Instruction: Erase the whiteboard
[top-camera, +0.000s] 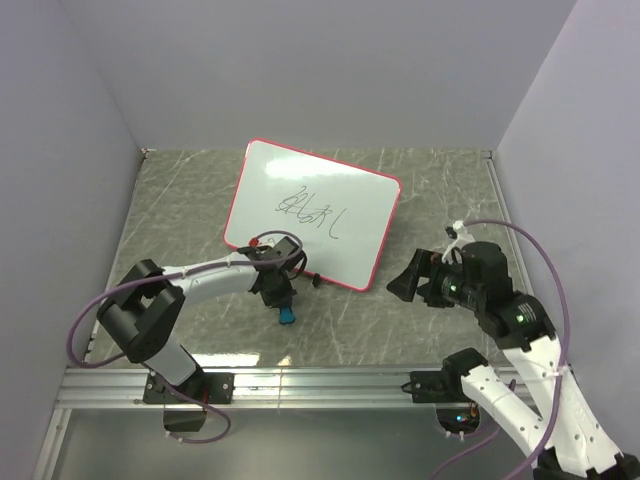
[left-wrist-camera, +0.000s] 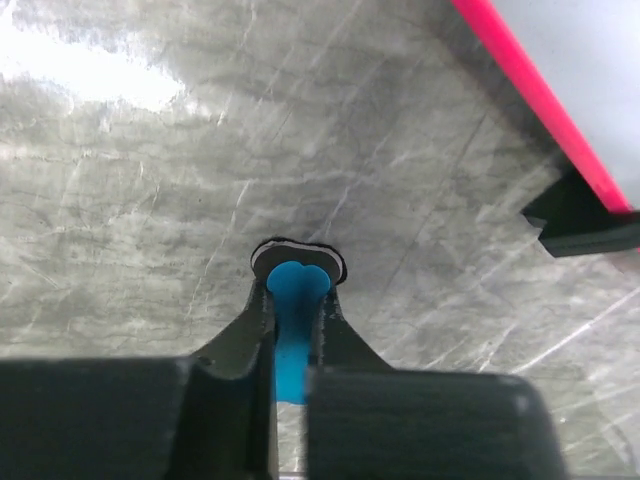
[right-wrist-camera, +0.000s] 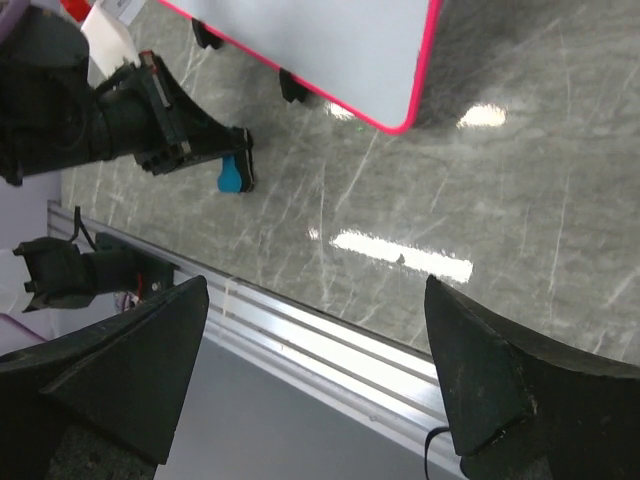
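My left gripper (top-camera: 285, 304), clamped on the small blue eraser (left-wrist-camera: 292, 345), sits just beside the near edge of the flat pink-framed whiteboard (top-camera: 285, 172), its dark scribbles (top-camera: 311, 210) ahead and rightward, while my right gripper (right-wrist-camera: 315, 290) gapes empty, farther off.

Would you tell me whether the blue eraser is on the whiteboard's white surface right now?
No: the blue eraser, gripped by the left end effector, is over the grey table, short of the whiteboard's pink frame.
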